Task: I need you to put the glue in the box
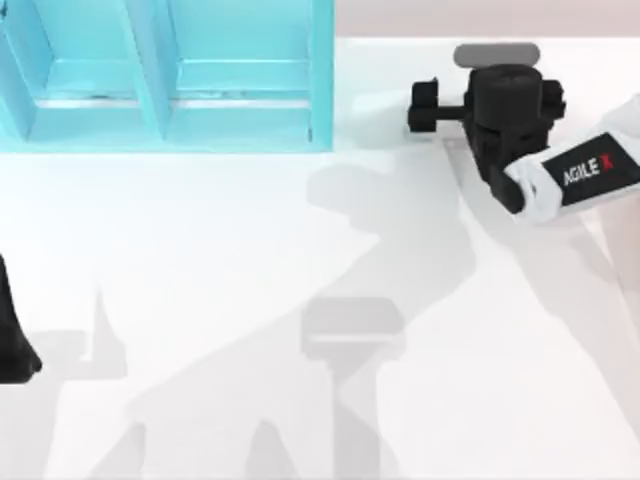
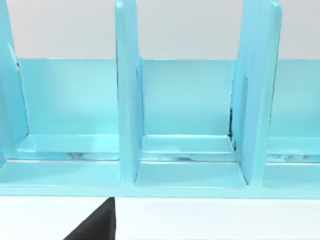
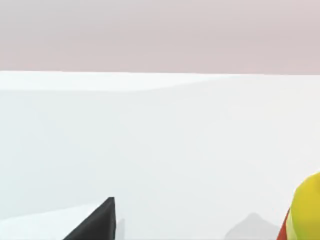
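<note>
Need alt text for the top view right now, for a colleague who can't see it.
The right arm's gripper hangs over the white table at the far right, just right of the light blue box with its open compartments at the far left. The left arm sits parked at the near left edge.

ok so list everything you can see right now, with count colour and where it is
box: one, light blue, split by upright dividers into compartments, far left of the table
glue: one, yellow body with a red band, a sliver at the edge of the right wrist view, close to the right pincer
table: one, white, under everything
left arm: one, black, parked at the table's left edge
right pincer: one, black on a white arm, far right of the table, beside the box
</note>
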`<state>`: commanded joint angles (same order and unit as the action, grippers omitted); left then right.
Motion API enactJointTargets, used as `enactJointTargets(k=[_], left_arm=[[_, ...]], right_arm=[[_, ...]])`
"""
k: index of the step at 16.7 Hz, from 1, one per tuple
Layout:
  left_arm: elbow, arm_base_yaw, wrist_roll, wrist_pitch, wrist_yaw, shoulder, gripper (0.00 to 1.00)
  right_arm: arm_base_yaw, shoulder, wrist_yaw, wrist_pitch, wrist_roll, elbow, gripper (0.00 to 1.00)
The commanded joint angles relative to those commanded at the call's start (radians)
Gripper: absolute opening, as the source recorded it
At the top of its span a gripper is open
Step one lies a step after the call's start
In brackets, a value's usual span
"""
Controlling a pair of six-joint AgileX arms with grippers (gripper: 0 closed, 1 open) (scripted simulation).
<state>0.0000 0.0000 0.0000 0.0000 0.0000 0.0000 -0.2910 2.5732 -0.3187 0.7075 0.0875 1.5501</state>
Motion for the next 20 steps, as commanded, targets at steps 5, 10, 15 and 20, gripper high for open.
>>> enactJointTargets(k=[5, 10, 15, 20], left_arm=[[0.000, 0.000, 0.000, 0.000, 0.000, 0.000, 1.00], [0.000, 0.000, 0.000, 0.000, 0.000, 0.000, 1.00], [0.000, 0.000, 0.000, 0.000, 0.000, 0.000, 1.00], [0.000, 0.000, 0.000, 0.000, 0.000, 0.000, 1.00]], right_arm=[[0.006, 0.020, 0.005, -0.013, -0.002, 0.032, 1.00], [0.006, 0.020, 0.005, -0.013, -0.002, 0.032, 0.70], [0.006, 0.020, 0.005, -0.013, -0.002, 0.032, 0.32], [0.006, 0.020, 0.005, -0.013, -0.002, 0.032, 0.00]])
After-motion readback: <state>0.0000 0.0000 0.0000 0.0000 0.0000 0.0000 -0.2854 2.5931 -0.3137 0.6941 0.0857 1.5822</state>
